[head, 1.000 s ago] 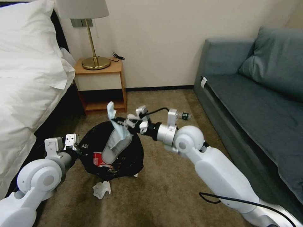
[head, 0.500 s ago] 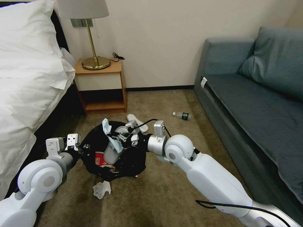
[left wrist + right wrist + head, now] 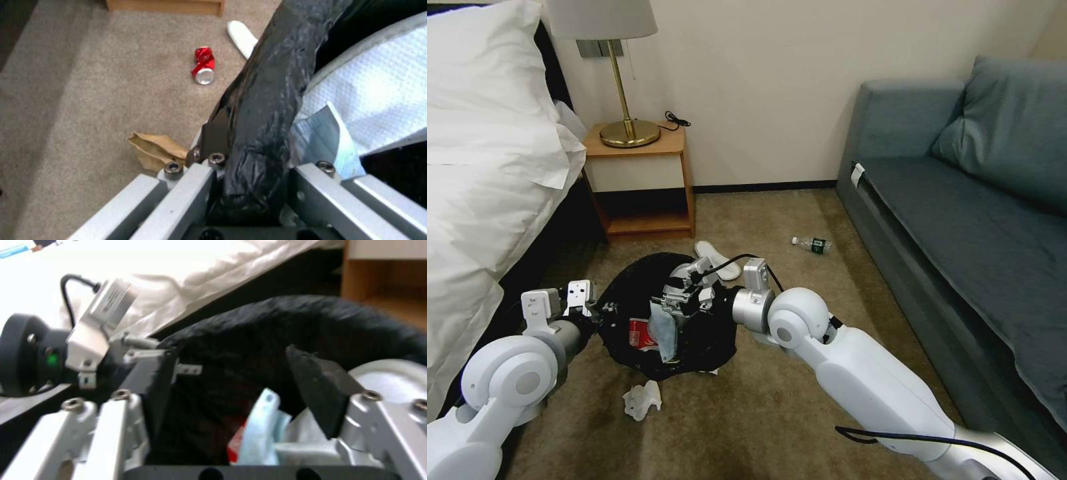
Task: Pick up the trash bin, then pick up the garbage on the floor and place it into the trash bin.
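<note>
- Lower left of the head view: left gripper (image 3: 589,308) clamped on the rim of the small round bin lined with crinkly black plastic (image 3: 627,293), held off the carpet.
- Centre: right gripper (image 3: 679,308), fingers apart, above the bin mouth.
- Contents: pale blue mask (image 3: 662,332), white slipper (image 3: 378,96), red-white wrapper (image 3: 639,333).
- Risk: the mask may snag on a finger and come out on withdrawal; the thin liner could slip.

The left arm bends in from the lower left, forearm level, its end effector (image 3: 589,308) clamped on a rim with the fingers (image 3: 213,133) pressing from either side. The right arm reaches across from the lower right, elbow raised, wrist turned inward; its end effector (image 3: 677,303) hangs with fingers (image 3: 320,390) spread apart.
</note>
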You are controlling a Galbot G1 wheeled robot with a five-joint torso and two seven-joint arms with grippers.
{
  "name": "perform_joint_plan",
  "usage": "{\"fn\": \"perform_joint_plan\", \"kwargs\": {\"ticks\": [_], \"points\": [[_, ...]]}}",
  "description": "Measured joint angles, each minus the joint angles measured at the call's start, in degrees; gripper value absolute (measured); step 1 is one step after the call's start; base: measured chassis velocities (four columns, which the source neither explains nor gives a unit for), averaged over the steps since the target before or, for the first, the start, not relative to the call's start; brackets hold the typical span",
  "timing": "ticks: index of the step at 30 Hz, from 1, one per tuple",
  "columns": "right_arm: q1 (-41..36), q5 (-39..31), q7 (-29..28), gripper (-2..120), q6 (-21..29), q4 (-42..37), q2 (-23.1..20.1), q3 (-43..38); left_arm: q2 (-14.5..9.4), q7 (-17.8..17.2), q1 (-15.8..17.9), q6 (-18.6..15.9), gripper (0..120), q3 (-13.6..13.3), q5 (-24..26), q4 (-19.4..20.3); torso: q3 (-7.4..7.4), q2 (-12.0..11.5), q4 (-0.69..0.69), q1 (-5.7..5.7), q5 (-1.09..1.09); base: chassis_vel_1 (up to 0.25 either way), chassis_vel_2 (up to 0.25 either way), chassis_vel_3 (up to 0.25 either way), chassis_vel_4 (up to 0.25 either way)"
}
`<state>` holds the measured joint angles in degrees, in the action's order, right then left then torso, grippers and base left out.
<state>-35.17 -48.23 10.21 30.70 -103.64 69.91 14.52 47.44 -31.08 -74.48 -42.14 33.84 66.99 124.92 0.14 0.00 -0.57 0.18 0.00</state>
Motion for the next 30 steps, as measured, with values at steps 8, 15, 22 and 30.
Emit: {"fn": "perform_joint_plan", "kwargs": {"ticks": [8,15,22,30], "points": [[-1.03,0.07,-5.62,93,-1.91,-1.55,-2.73,-8.53,1.03,0.62,-0.41,0.0,2,0.66,-0.67,0.09,0.0,0.0,0.0,0.0,0.01,0.0,0.0,0.0,0.0],[-7.55,7.84,-5.8,100,-9.63,-2.0,-9.77,-17.07,3.78,1.84,-2.13,0.0,2,2.02,-3.41,0.86,0.0,0.0,-0.01,0.0,0.02,0.0,0.0,0.0,0.0],[-18.79,15.28,-5.38,100,-13.89,-3.51,-13.4,-24.8,7.58,2.74,-4.7,0.0,2,3.76,-5.18,2.26,-0.01,0.0,-0.03,0.0,0.02,0.0,0.0,0.0,0.0],[-21.96,16.31,-6.11,100,-13.95,-4.11,-12.52,-27.44,9.09,3.98,-6.84,0.0,2,3.93,-7.48,3.27,-0.01,0.0,0.0,0.0,0.01,0.0,0.0,0.0,0.0]]}}
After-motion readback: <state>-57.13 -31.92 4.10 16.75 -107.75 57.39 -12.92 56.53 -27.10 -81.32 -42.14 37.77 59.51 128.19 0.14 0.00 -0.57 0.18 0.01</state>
